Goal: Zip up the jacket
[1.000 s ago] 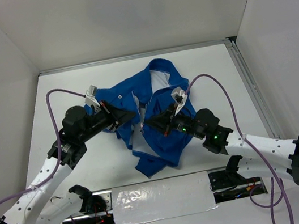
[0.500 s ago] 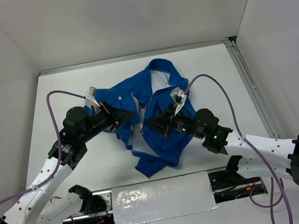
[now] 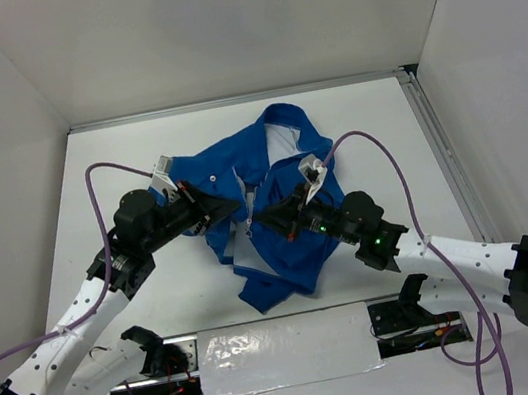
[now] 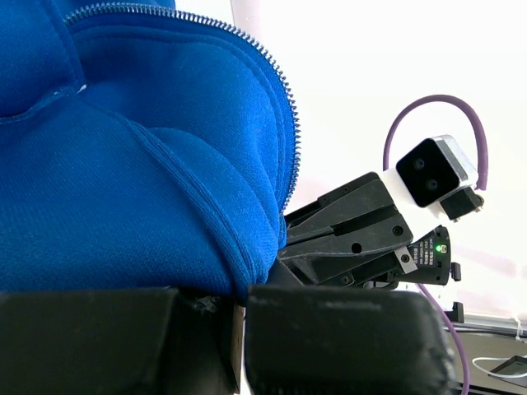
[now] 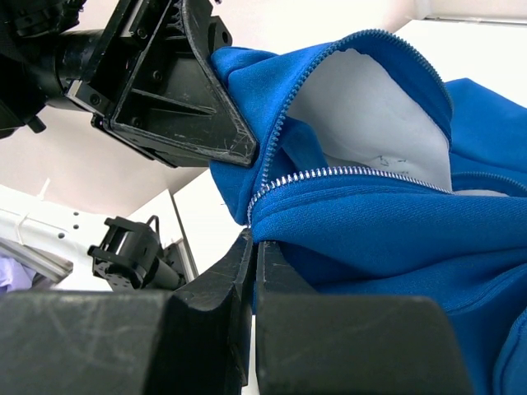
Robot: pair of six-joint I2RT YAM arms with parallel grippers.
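The crumpled blue jacket (image 3: 289,254) lies open mid-table, with the left gripper (image 3: 234,204) and right gripper (image 3: 259,221) each clamped tight on a zipper edge, nose to nose, amid looping purple cables (image 3: 111,163) and silver tape (image 3: 289,347) along the near edge.

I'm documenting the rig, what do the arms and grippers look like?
The left arm and right arm have white perforated links with black joints. The left gripper and right gripper are black and wedge-shaped. A purple cable loops along each; a green light glows on the right.
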